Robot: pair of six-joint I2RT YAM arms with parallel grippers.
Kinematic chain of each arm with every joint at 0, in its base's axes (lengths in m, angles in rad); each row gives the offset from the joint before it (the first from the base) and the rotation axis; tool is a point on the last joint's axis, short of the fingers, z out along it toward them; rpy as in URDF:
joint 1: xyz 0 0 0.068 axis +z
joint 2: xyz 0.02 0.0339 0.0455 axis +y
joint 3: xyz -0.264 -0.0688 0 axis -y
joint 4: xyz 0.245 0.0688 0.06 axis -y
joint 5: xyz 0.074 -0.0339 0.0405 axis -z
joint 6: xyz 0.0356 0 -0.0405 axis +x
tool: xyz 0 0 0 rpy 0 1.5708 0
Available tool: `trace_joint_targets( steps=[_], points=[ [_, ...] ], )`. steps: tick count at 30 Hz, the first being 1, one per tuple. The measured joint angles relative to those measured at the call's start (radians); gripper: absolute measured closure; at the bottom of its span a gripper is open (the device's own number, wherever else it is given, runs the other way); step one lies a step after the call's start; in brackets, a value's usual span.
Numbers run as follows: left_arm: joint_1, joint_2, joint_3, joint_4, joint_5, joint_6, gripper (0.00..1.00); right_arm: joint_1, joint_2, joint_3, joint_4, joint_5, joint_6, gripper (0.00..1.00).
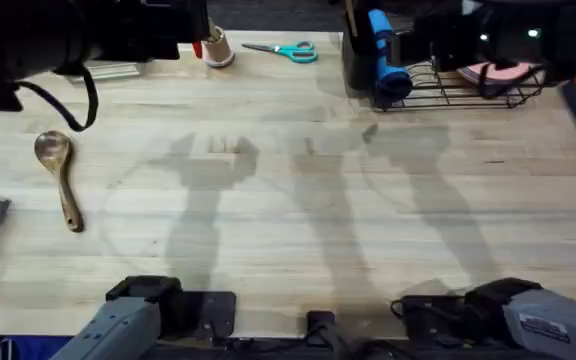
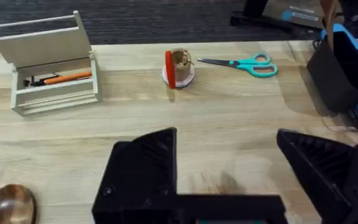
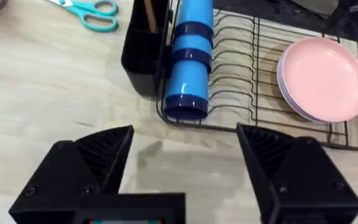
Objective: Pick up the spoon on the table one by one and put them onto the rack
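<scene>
A smooth brown wooden spoon (image 1: 58,175) with a round bowl lies on the pale, grainy table (image 1: 298,200), far left. The black wire rack (image 3: 278,99) stands far right. Both the left gripper (image 2: 229,168) and the right gripper (image 3: 185,165) hover with jaws apart, empty.

Light wooden table (image 1: 298,210), spoon (image 1: 58,175) at left, scissors (image 1: 286,50) and rack (image 1: 468,90) at far edge

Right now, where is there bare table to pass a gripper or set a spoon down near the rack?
The widest bare stretch of table runs from the spoon at the left across to the right edge. The strip in front of the rack is bare too. It is crowded along the far edge: scissors, cutlery holder, blue cup and pink plates.
</scene>
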Motion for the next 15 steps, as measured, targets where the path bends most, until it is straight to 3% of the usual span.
trace_joint_targets(
  steps=[10,15],
  points=[
    [0.0,0.0,0.0,-0.013,-0.012,0.0,0.007,0.0,-0.064,0.0,-0.023,0.0,0.0,0.009],
    [0.0,0.0,0.0,-0.081,-0.103,-0.035,0.007,0.0,-0.064,0.0,-0.009,0.0,0.0,0.009]
  ],
)
